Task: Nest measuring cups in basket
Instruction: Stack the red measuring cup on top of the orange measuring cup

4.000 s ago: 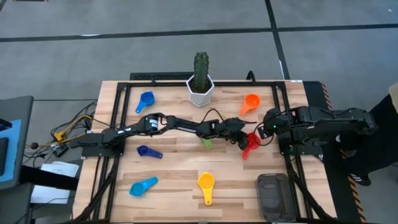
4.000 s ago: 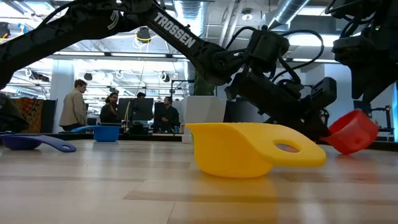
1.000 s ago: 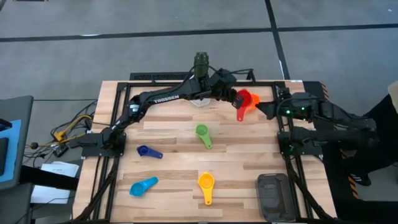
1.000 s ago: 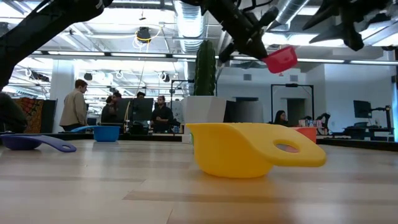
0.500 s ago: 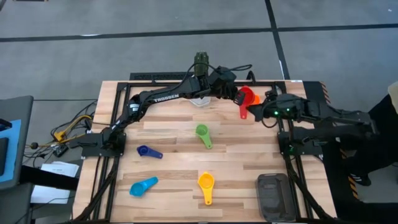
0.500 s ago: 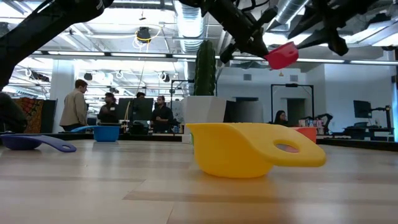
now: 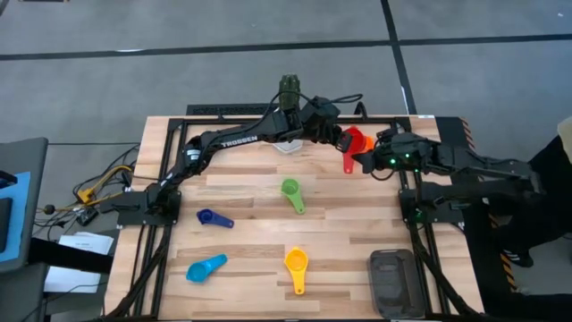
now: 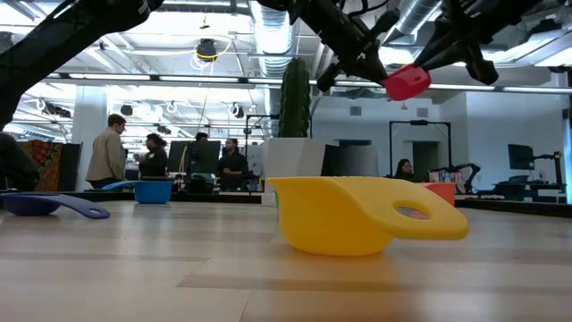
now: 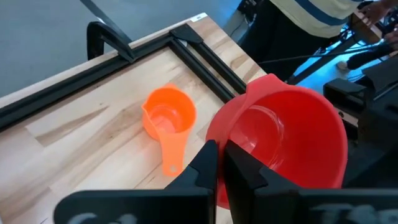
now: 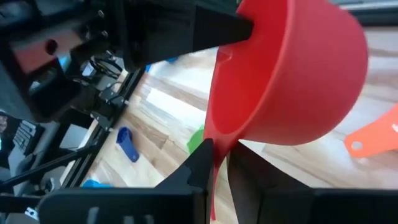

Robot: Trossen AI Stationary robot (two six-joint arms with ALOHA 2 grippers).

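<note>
A red measuring cup hangs high over the table's far right part, above an orange cup that lies on the wood. My left gripper reaches across from the left and is shut on the red cup. My right gripper meets it from the right and is closing on the cup's handle. Green, dark blue, light blue and yellow cups lie on the table. The dark grey basket stands at the near right. My left gripper pinches the red cup's wall at the rim, one finger outside and one inside the bowl. The fingers come from the table's left, slanting down. The cup is lifted clear and tipped on its side. My right gripper is closing on the red cup's flat handle with its two fingers, close below the bowl. It comes from the table's right, slanting down. The handle points down from the bowl, clear of the table.
A white pot with a cactus stands at the far edge, right behind my left arm. Black frame rails run along the table's edges. People sit beyond the table in the low view.
My right gripper has moved toward the table's left, up to the red cup, and is closing on its handle. My left gripper has lifted the cup high off the table.
</note>
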